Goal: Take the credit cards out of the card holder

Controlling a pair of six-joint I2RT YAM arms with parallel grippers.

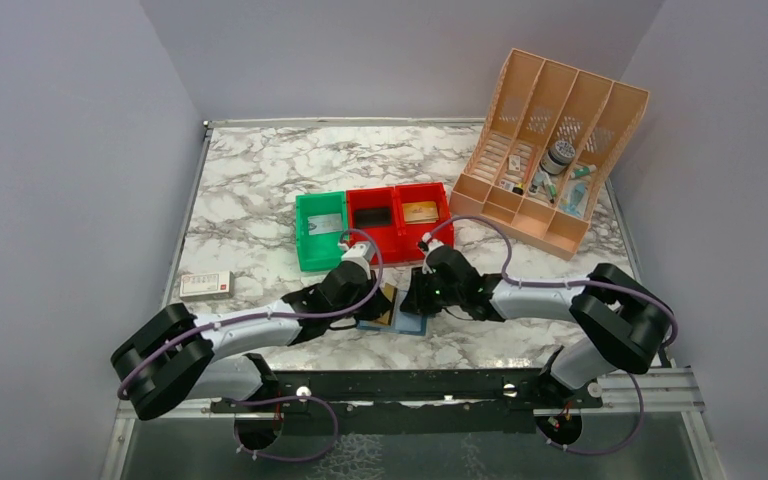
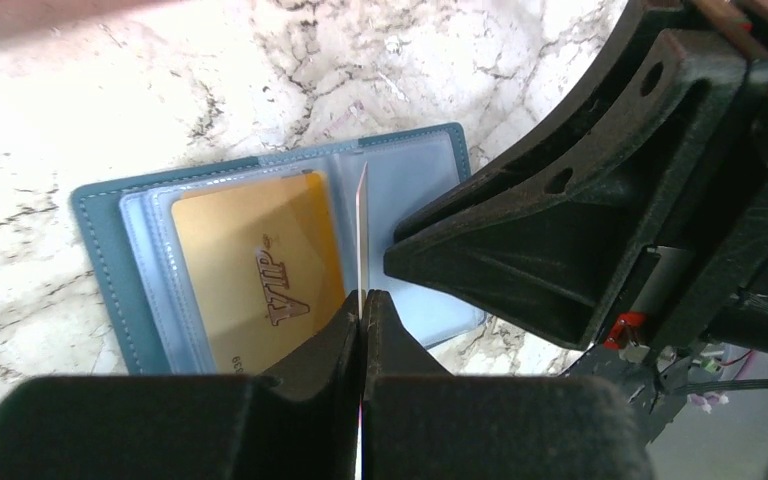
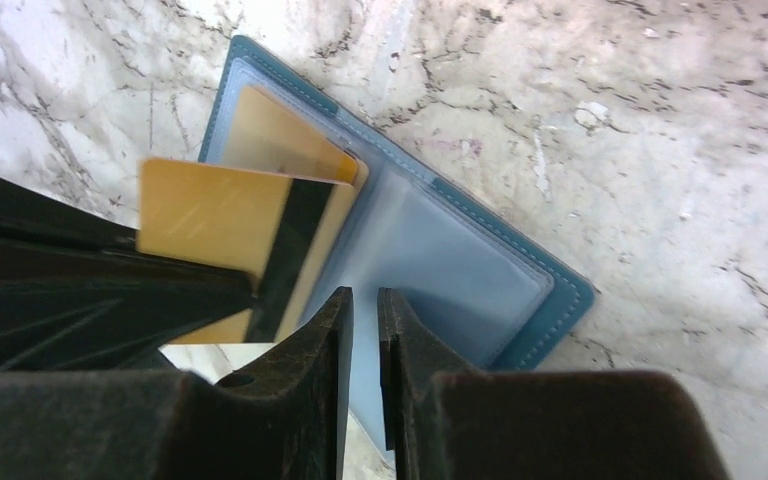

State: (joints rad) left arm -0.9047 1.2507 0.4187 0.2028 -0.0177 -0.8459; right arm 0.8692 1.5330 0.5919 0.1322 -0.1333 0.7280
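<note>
The blue card holder (image 1: pixel 410 323) lies open on the marble between my two grippers. It shows in the left wrist view (image 2: pixel 100 250) and the right wrist view (image 3: pixel 550 300). A gold VIP credit card (image 2: pixel 260 270) sits in its left panel's sleeve (image 3: pixel 280 140). My left gripper (image 2: pixel 362 305) is shut on another gold card, seen edge-on (image 2: pixel 361 230) and lifted clear above the holder (image 3: pixel 220 215). My right gripper (image 3: pixel 363 300) is over the holder's right panel, its jaws nearly together with a slim gap and nothing between them. From above, both grippers, left (image 1: pixel 380 300) and right (image 1: pixel 415 300), meet over the holder.
A green bin (image 1: pixel 305 245) with a pale card and two red bins (image 1: pixel 372 238), the right one (image 1: pixel 445 205) holding a tan card, stand behind the grippers. A white-and-red flat box (image 1: pixel 206 284) lies at the left. A peach file organizer (image 1: pixel 550 150) stands back right.
</note>
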